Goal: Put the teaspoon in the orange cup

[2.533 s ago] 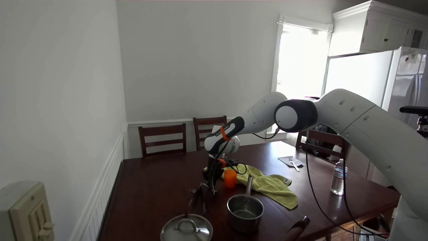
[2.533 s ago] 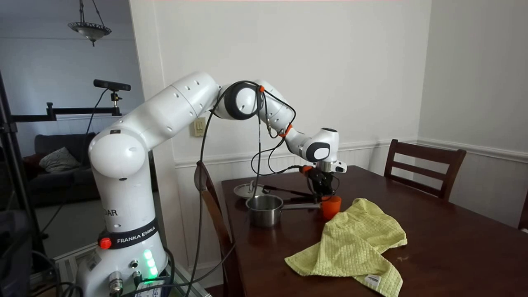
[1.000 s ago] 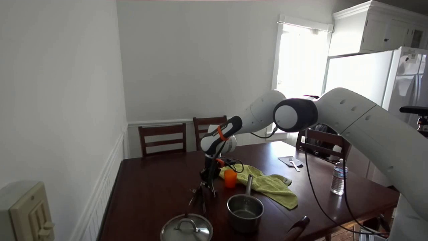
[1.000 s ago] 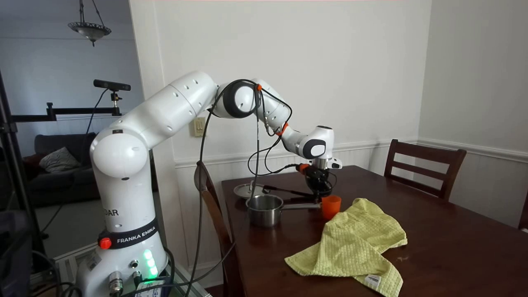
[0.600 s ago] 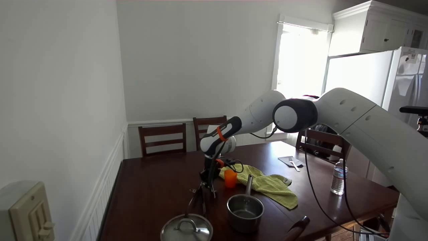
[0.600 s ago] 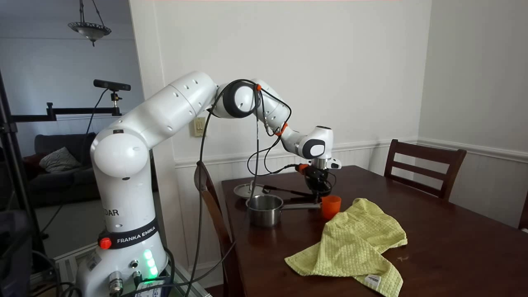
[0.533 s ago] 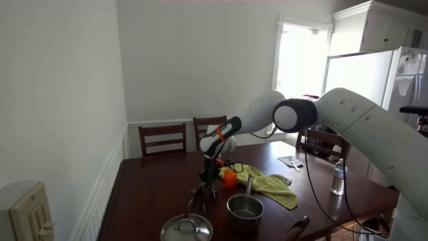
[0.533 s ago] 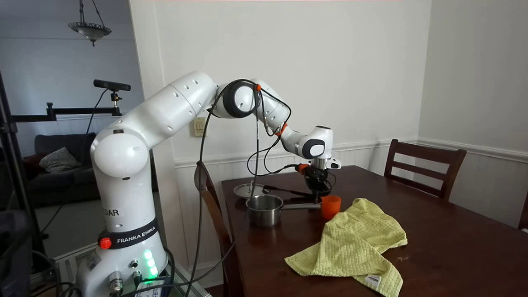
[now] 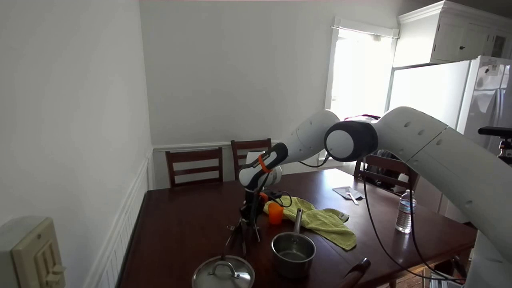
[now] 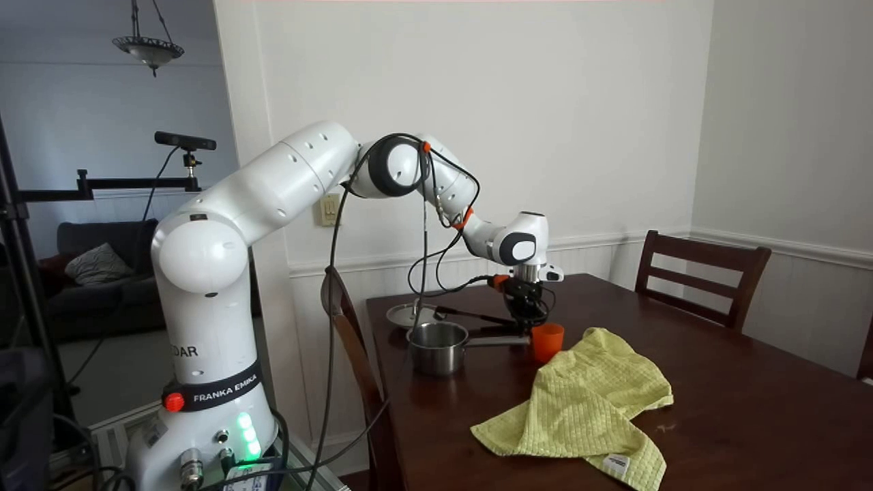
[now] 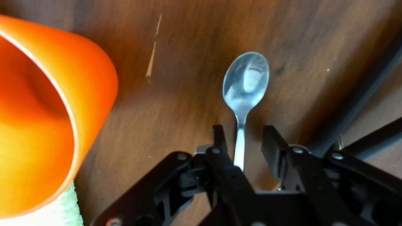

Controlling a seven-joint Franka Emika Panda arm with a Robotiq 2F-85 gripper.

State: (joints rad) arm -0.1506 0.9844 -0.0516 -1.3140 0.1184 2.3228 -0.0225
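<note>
Spanning the lower part of both exterior views, the dark wooden table [image 10: 750,395] carries the things, and the white arm [image 10: 293,181] rises beyond one of its edges and bends down over it. Around the middle of the table sprawls the yellow-green cloth [image 10: 586,416], rumpled. The grey metal pot [image 10: 438,358] stands upright near the edge on the arm's side, its handle pointing inward. Near the corner where that edge meets the one along the wall [image 10: 545,82] rests the lid [image 9: 224,280], handle up, and two long dark bars [image 11: 380,139] stretch from beside it toward the middle. In an exterior view a water bottle [image 9: 405,212] stands toward the right-hand corner of the table. Well in from the edges, the black gripper [image 11: 243,135] points down low over the table, its jaws apart. The orange cup [image 10: 548,346] stands upright near it, just beside the cloth and near the tip of the pot's handle. The teaspoon [image 11: 245,97] lies on the table between the cup and the bars, likewise well in from the edges; in the wrist view its handle runs between the jaws with a gap on each side, its bowl beyond them
</note>
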